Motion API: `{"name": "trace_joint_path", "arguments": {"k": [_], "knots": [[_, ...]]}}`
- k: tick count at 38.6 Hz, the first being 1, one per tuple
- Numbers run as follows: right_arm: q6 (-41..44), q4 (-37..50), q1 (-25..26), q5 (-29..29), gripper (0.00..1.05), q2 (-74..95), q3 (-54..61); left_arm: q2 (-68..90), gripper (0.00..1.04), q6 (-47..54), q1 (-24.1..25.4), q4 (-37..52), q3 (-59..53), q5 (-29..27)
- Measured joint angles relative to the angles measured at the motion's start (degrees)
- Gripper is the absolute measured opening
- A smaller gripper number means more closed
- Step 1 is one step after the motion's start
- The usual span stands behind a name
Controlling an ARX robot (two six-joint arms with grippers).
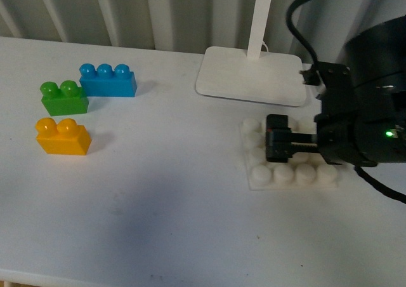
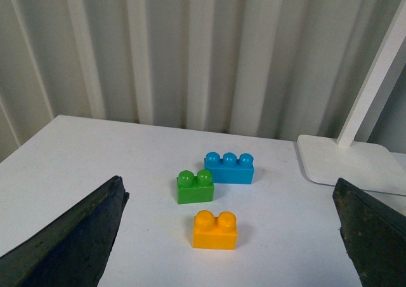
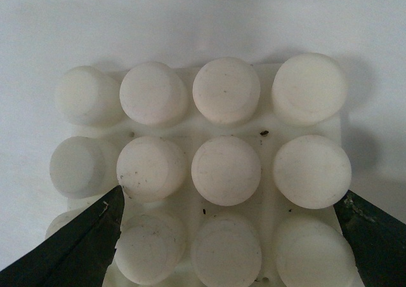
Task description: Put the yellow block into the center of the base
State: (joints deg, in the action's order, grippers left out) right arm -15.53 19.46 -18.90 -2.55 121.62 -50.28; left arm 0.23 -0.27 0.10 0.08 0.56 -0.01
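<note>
While the right gripper (image 3: 233,239) hangs over the base (image 1: 283,174), jaws spread, empty, the yellow block (image 1: 63,136) sits left; left gripper (image 2: 225,261) likewise.

- yellow block (image 1: 62,138): yellow-orange all over, studs included, no markings
- green block (image 1: 63,98), at 12 o'clock from the yellow one: solid bright green
- blue block (image 1: 108,80), roughly 2 o'clock from the green: plain sky blue
- base (image 1: 293,176): milky white, with a regular grid of round studs in the same white; up close there are a few tiny dark specks (image 3: 264,133) between the studs
- lamp stand (image 1: 250,74): smooth plain white
- desk (image 1: 158,192): white, greyish where shadow falls
- right hand (image 1: 279,138): black, with a little green light (image 1: 388,133) glowing on the arm behind it
- left hand (image 2: 228,192): fingers (image 2: 76,242) dull black
- wall (image 2: 190,46): pale grey-white vertical ribs, kinda stripy
</note>
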Motion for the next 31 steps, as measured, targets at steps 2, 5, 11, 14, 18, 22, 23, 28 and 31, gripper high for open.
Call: {"name": "trace_joint_path", "arguments": {"k": [2, 5, 11, 14, 18, 22, 23, 28, 31], "knots": [[-1.2, -0.4, -1.4, 0.4, 0.96, 0.7, -1.3, 0.0, 0.98, 0.0, 0.0, 0.0, 0.0, 0.0], [-2.8, -1.3, -3.8, 1.1, 0.96, 1.8, -3.5, 0.0, 0.98, 0.0, 0.0, 0.0, 0.0, 0.0], [-5.3, -2.9, -7.4, 2.2, 0.96, 3.6, -7.1, 0.0, 0.98, 0.0, 0.0, 0.0, 0.0, 0.0], [-6.4, -3.7, -9.0, 2.6, 0.96, 4.5, -9.0, 0.0, 0.98, 0.0, 0.0, 0.0, 0.0, 0.0], [-7.5, -4.7, -10.7, 3.1, 0.96, 5.5, -11.0, 0.0, 0.98, 0.0, 0.0, 0.0, 0.0, 0.0], [-8.8, -5.6, -12.4, 3.4, 0.96, 6.4, -13.1, 0.0, 0.98, 0.0, 0.0, 0.0, 0.0, 0.0], [-8.9, -5.7, -12.6, 3.4, 0.96, 6.5, -13.3, 0.0, 0.98, 0.0, 0.0, 0.0, 0.0, 0.0], [-10.0, -6.4, -14.4, 3.8, 0.96, 7.5, -15.3, 0.0, 0.98, 0.0, 0.0, 0.0, 0.0, 0.0], [-10.6, -6.9, -15.0, 4.1, 0.96, 8.0, -16.2, 0.0, 0.98, 0.0, 0.0, 0.0, 0.0, 0.0]]}}
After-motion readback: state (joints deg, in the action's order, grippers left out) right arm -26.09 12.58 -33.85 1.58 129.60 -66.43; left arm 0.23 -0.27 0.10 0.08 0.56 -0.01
